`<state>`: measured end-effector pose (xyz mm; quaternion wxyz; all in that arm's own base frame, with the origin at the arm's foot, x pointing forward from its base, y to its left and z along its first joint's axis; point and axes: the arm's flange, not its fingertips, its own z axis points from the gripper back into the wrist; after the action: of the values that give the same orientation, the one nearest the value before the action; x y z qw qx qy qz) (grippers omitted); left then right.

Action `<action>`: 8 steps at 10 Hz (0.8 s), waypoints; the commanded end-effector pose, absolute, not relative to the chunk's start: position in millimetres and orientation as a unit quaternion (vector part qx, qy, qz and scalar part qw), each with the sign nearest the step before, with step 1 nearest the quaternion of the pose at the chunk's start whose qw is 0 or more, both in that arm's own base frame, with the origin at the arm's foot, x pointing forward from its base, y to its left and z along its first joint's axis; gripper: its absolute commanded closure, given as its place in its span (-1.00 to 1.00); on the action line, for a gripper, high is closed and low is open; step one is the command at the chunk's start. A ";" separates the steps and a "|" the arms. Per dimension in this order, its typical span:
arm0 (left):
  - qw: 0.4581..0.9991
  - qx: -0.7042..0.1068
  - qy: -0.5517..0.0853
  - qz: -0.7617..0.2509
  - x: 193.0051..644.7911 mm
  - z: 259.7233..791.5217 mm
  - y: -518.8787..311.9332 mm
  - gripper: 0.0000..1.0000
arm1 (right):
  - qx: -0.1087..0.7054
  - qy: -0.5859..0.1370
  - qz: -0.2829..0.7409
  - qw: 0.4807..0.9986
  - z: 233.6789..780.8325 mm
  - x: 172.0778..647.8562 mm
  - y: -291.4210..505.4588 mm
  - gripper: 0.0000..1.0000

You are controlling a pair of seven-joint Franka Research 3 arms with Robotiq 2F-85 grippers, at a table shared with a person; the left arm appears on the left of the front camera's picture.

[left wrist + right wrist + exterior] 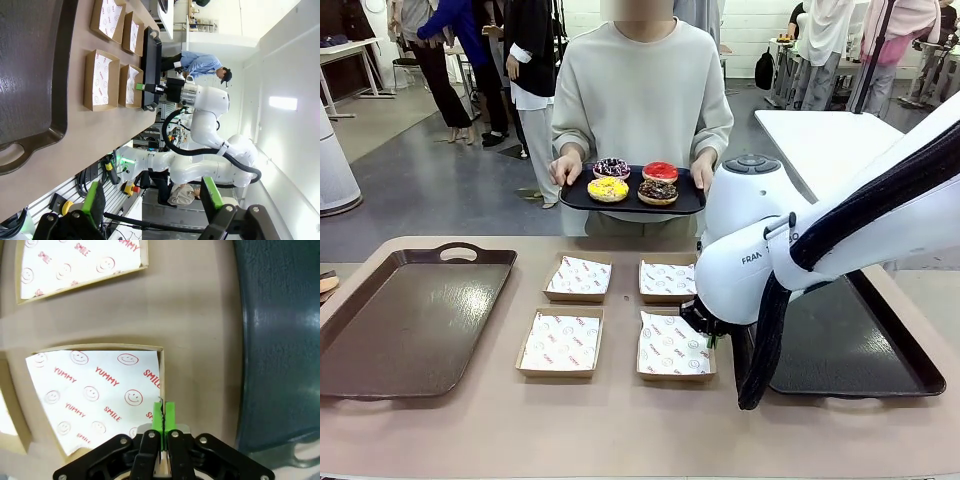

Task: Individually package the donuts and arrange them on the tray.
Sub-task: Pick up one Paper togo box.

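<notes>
Across the table a person holds a black serving tray (582, 201) carrying four donuts: dark-iced striped (611, 167), glossy red (660, 171), yellow-iced (608, 188) and chocolate with sprinkles (657, 191). Four paper-lined cardboard boxes lie on the table, among them the near-right box (672, 347) (95, 390). My right gripper (704, 326) (162, 414) is down at that box's right wall, its green pads pinched shut on the wall's rim. My left gripper (152, 200) hangs open and empty, high off the table's left end.
A brown handled tray (410, 320) (30, 75) lies at the table's left. A dark tray (840, 350) (280, 340) lies at the right, partly under my right arm. The other boxes sit far-left (578, 277), far-right (667, 279) and near-left (561, 343).
</notes>
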<state>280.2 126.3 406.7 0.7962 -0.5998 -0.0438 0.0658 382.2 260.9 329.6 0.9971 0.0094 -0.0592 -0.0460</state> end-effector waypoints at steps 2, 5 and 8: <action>0.792 -0.606 -0.047 0.066 280.2 407.8 127.2 -1.00 | -0.010 -0.057 -0.011 0.998 411.0 368.1 267.9 1.00; 0.792 -0.606 -0.047 0.066 280.2 407.8 127.2 -1.00 | -0.019 -0.067 -0.013 0.998 484.6 394.8 275.7 1.00; 0.792 -0.606 -0.047 0.066 280.2 407.8 127.2 -1.00 | -0.022 -0.068 -0.014 0.997 524.2 454.4 290.9 1.00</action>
<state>280.2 126.3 406.8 0.7963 -0.5998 -0.0438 0.0657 428.2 277.2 523.8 0.9967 -0.0108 -0.0773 -0.0239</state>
